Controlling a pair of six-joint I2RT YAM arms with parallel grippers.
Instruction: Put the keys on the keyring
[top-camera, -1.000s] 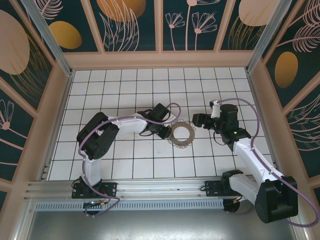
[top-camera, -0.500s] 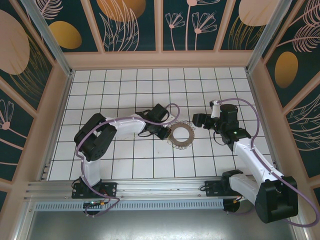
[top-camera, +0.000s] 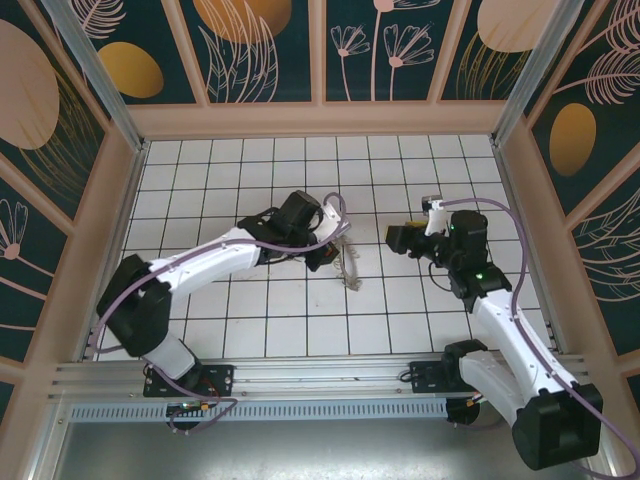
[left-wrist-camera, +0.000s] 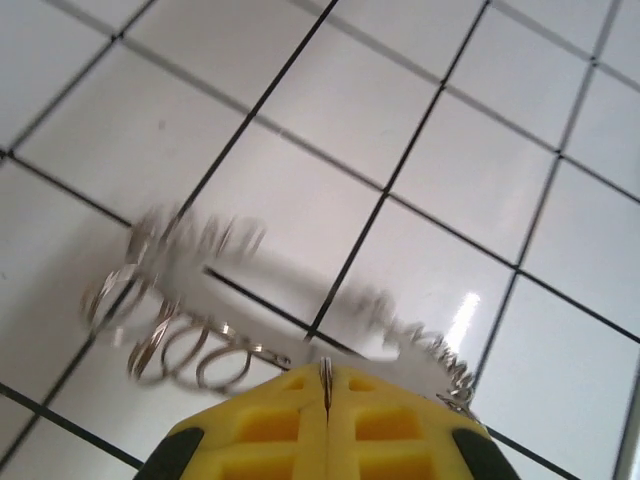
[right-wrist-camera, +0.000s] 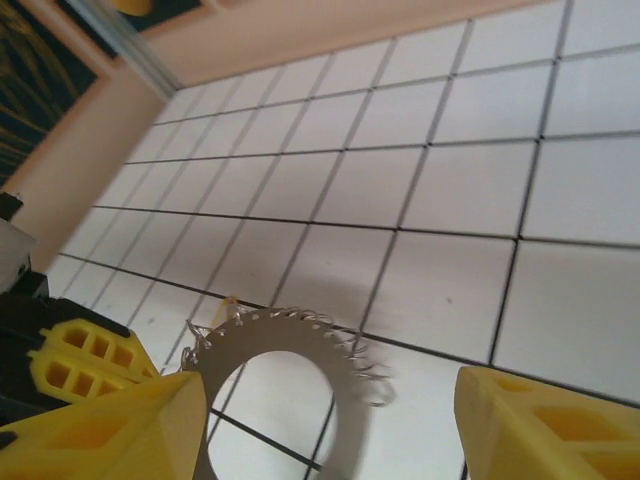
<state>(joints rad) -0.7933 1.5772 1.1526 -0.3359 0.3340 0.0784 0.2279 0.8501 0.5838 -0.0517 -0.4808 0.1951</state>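
So nearest to the arm bases in the overhead view is the keyring. It's about mid-floor between the two arms and is up on edge instead of lying flat. From above it's just a thin sliver, and that edge line runs roughly near to far. Its flat face looks right, toward the right arm. I can't tell whether the low rim touches the tiles.

The left gripper is just beyond it and clenched tight. Its yellow fingertips meet right on the rim, so I'd say it's pinching the ring there.

The right gripper is over to the right, a bit apart from the ring. Its fingers are partly open with nothing between them, and its wrist camera looks straight at the ring's face.

There's a tiny pale orange key at the ring's far-left rim, though it's too small to be sure.

Handling-wise, my guess is the thing is light, stiff, thin metal and pretty slippery. The little wire loops round the rim look springy and easy to bend. I'd grip the flat band, not the loops.
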